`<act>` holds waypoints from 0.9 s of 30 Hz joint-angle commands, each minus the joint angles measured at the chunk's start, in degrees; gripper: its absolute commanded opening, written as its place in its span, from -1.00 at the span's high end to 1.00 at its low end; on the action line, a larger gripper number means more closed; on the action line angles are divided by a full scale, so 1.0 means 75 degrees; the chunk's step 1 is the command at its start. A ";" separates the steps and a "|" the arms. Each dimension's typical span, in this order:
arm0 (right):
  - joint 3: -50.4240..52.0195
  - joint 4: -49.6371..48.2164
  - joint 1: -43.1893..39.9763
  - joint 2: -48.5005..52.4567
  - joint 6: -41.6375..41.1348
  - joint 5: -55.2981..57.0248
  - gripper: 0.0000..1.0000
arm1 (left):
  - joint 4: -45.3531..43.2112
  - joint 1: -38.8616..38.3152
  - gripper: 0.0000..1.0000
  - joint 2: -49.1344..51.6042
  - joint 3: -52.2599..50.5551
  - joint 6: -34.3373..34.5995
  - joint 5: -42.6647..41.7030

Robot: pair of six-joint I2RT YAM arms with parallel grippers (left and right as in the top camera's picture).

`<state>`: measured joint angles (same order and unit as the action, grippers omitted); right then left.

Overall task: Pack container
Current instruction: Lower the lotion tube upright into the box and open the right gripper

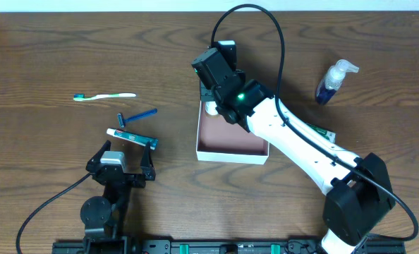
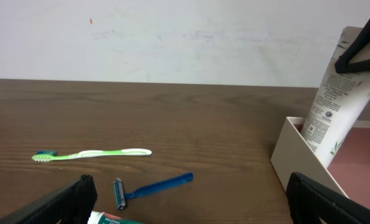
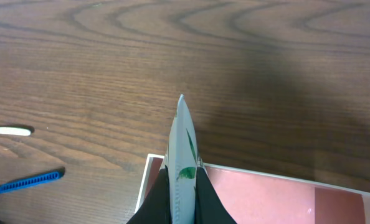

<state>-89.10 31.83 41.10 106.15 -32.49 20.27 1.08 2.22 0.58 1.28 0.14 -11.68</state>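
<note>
White plastic tube, crimped flat at its end, leans in the far-left corner of the square, white-walled, pink-floored container mid-bench, pinched by the right gripper. Left gripper sits spread wide near a blue razor on the wood-grain bench.

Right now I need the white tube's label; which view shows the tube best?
Left wrist: the tube shows its printed side, leaning into the container. Right wrist shows only its crimped edge in the right tool; overhead, the right arm hides nearly all.
</note>
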 commanded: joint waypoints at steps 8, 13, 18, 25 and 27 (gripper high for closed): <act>-0.0096 -0.0251 0.0154 0.0052 -0.0122 0.0233 0.97 | 0.0245 0.0038 -0.96 -0.0047 -0.0140 -0.0047 -0.0157; -0.0093 -0.0370 0.0219 0.0055 -0.0122 0.0087 0.97 | 0.0248 0.0038 -0.96 -0.0047 -0.0140 -0.0047 -0.0157; -0.0090 -0.0507 0.0224 0.0114 -0.0122 -0.0114 0.97 | 0.0248 0.0038 -0.96 -0.0047 -0.0140 -0.0047 -0.0157; -0.0090 -0.0536 0.0224 0.0353 -0.0122 -0.0163 0.93 | 0.0248 0.0038 -0.96 -0.0047 -0.0140 -0.0047 -0.0157; -0.0090 -0.0527 0.0224 0.0367 -0.0119 -0.0163 0.81 | 0.0248 0.0038 -0.96 -0.0047 -0.0140 -0.0047 -0.0157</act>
<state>-89.10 28.45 42.13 108.66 -32.64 18.74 1.08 2.22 0.58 1.28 0.12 -11.68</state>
